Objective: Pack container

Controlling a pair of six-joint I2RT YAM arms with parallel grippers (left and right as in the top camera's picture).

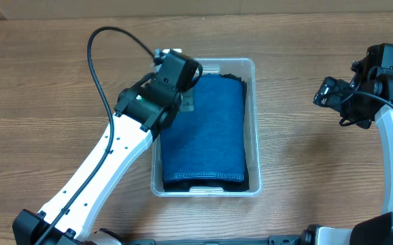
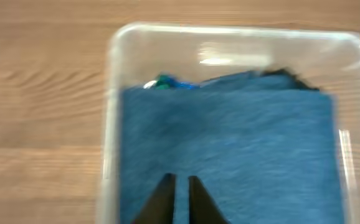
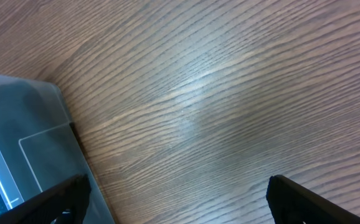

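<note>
The clear plastic container (image 1: 253, 122) sits in the middle of the wooden table. Folded blue denim (image 1: 210, 133) fills it, with dark fabric showing at its far and near ends. My left gripper (image 2: 180, 182) is shut and empty, hovering over the denim near the container's far left part; its wrist view shows the container rim (image 2: 114, 81) and a small green and blue item (image 2: 165, 81) at the denim's far edge. My right gripper (image 1: 326, 92) is open and empty over bare table to the right of the container; its wrist view shows the container's corner (image 3: 37, 143).
The wooden table (image 1: 305, 170) surrounds the container. The left arm's black cable (image 1: 98, 75) loops above the table's left side.
</note>
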